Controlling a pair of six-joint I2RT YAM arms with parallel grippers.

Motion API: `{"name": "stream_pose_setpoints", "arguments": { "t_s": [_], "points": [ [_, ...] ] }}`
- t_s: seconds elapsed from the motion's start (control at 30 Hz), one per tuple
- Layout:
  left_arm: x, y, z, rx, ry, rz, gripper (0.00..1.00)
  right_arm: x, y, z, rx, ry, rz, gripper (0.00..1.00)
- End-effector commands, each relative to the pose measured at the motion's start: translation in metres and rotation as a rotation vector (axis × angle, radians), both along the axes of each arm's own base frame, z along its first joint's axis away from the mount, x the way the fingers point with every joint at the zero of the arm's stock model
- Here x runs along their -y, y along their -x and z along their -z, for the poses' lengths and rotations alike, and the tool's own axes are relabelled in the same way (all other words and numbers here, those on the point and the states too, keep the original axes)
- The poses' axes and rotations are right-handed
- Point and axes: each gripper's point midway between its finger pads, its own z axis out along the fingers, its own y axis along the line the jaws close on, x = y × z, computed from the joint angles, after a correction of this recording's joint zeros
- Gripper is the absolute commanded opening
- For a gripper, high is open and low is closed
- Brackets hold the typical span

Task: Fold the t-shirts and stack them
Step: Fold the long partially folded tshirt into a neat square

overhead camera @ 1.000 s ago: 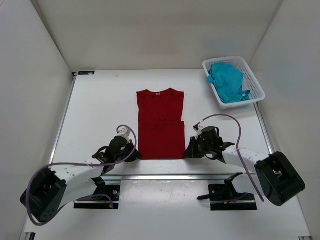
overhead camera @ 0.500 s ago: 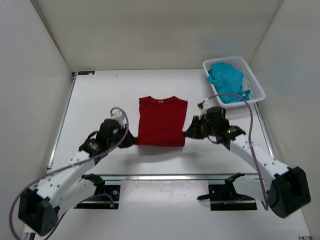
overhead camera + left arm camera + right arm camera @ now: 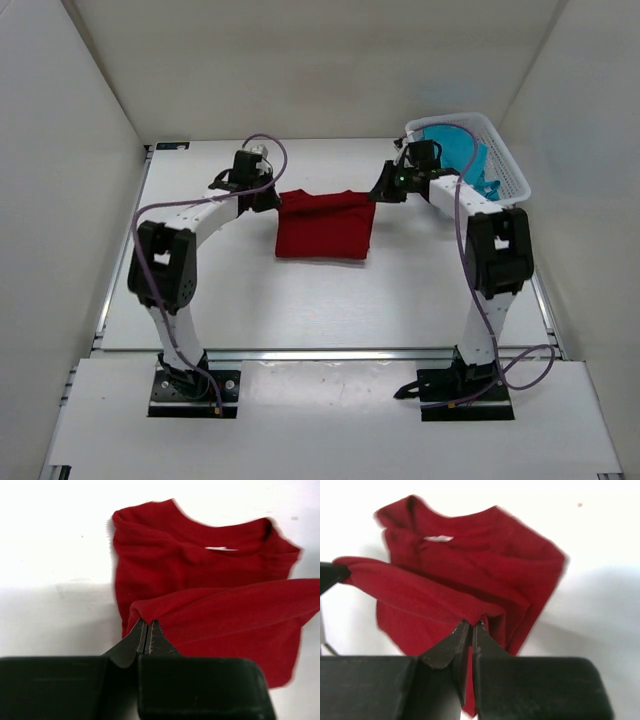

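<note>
Pinching one red t-shirt (image 3: 322, 225); two hands (image 3: 147, 630) (image 3: 471, 630)

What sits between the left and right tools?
The dark red t-shirt: its lifted edge spans from the left tool to the right tool, each shut on it. Clearest in the top external view.

My left gripper (image 3: 272, 199) and right gripper (image 3: 378, 193) moved from lower centre of the frame to upper centre, arms now stretched far out. The hem of the dark red shirt (image 3: 322, 230) came up with them. Shirt was laid out full length, now doubled over and shorter.
</note>
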Motion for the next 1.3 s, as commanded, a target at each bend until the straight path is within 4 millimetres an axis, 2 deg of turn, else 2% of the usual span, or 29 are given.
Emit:
{"name": "stream_pose_setpoints", "arguments": {
  "t_s": [0.0,0.03,0.07,0.1,0.13,0.17,0.2,0.23,0.27,0.33,0.37,0.4,0.43,0.47,0.5,0.53,0.57,0.6,0.63,0.7,0.77,0.8,0.87,0.9,0.97,1.03,1.07,1.13,1.27],
  "points": [
    [-0.020,-0.028,-0.001,0.032,-0.036,-0.094,0.03,0.018,-0.035,0.006,0.020,0.069,0.040,0.00],
    [-0.017,-0.035,0.001,0.039,-0.020,-0.100,0.04,0.022,-0.043,0.005,0.026,0.074,0.051,0.00],
    [-0.014,-0.039,0.005,0.038,-0.021,-0.101,0.06,0.023,-0.046,0.014,0.006,0.078,0.066,0.00],
    [-0.012,-0.046,0.000,0.056,-0.008,-0.115,0.09,0.022,-0.052,0.019,0.007,0.083,0.062,0.03],
    [-0.013,-0.051,0.000,0.060,0.003,-0.125,0.13,0.021,-0.058,0.011,0.019,0.079,0.071,0.03],
    [-0.014,-0.055,-0.001,0.064,0.023,-0.130,0.20,0.017,-0.061,0.014,0.012,0.075,0.063,0.06],
    [-0.013,-0.059,-0.010,0.080,0.048,-0.138,0.24,0.014,-0.063,0.009,0.024,0.084,0.067,0.11],
    [-0.016,-0.065,-0.016,0.088,0.075,-0.143,0.35,0.012,-0.066,0.002,0.039,0.088,0.069,0.18],
    [-0.016,-0.067,-0.027,0.109,0.101,-0.148,0.39,0.011,-0.066,-0.001,0.049,0.102,0.069,0.23],
    [-0.020,-0.066,-0.042,0.140,0.143,-0.162,0.42,0.004,-0.062,-0.010,0.075,0.131,0.069,0.35],
    [-0.018,-0.061,-0.050,0.162,0.157,-0.158,0.42,0.002,-0.058,-0.018,0.100,0.148,0.067,0.37],
    [-0.018,-0.054,-0.044,0.145,0.160,-0.155,0.41,0.004,-0.053,-0.030,0.118,0.153,0.079,0.38],
    [-0.009,-0.041,-0.052,0.159,0.183,-0.130,0.41,-0.002,-0.039,-0.030,0.124,0.142,0.077,0.37],
    [-0.003,-0.037,-0.053,0.175,0.191,-0.105,0.41,-0.010,-0.019,-0.009,0.081,0.132,0.070,0.37],
    [0.010,-0.022,-0.045,0.164,0.201,-0.078,0.41,-0.022,-0.004,-0.008,0.106,0.104,0.058,0.34],
    [0.021,-0.004,-0.028,0.128,0.200,-0.060,0.41,-0.033,0.003,-0.017,0.148,0.058,0.030,0.28],
    [0.033,0.013,-0.009,0.094,0.196,-0.034,0.42,-0.043,0.016,-0.010,0.137,0.006,0.003,0.21],
    [0.041,0.015,-0.009,0.112,0.214,-0.019,0.41,-0.048,0.031,0.007,0.084,-0.012,-0.009,0.18],
    [0.050,0.030,0.010,0.070,0.209,0.006,0.41,-0.055,0.036,0.009,0.076,-0.050,-0.045,0.11],
    [0.062,0.049,0.033,0.016,0.227,0.042,0.39,-0.064,0.057,0.031,0.009,-0.028,-0.093,0.04],
    [0.064,0.078,0.061,-0.050,0.217,0.053,0.37,-0.063,0.073,0.047,-0.017,0.015,-0.105,0.00],
    [0.072,0.083,0.057,-0.029,0.244,0.069,0.37,-0.061,0.082,0.059,-0.035,0.029,-0.101,0.00],
    [0.069,0.111,0.078,-0.072,0.222,0.078,0.37,-0.056,0.097,0.071,-0.061,0.022,-0.099,0.00],
    [0.073,0.117,0.075,-0.057,0.228,0.083,0.37,-0.050,0.108,0.082,-0.098,0.024,-0.094,0.00],
    [0.068,0.142,0.090,-0.088,0.222,0.088,0.36,-0.048,0.117,0.082,-0.081,0.023,-0.107,0.00],
    [0.066,0.156,0.089,-0.092,0.245,0.092,0.37,-0.044,0.130,0.087,-0.085,0.056,-0.127,0.00],
    [0.062,0.170,0.099,-0.125,0.244,0.096,0.36,-0.043,0.138,0.086,-0.092,0.071,-0.136,0.00],
    [0.061,0.174,0.085,-0.094,0.263,0.107,0.37,-0.043,0.143,0.082,-0.091,0.066,-0.141,0.00],
    [0.058,0.157,0.047,-0.022,0.290,0.095,0.38,-0.043,0.127,0.039,-0.002,0.011,-0.129,0.03]
  ]
}}
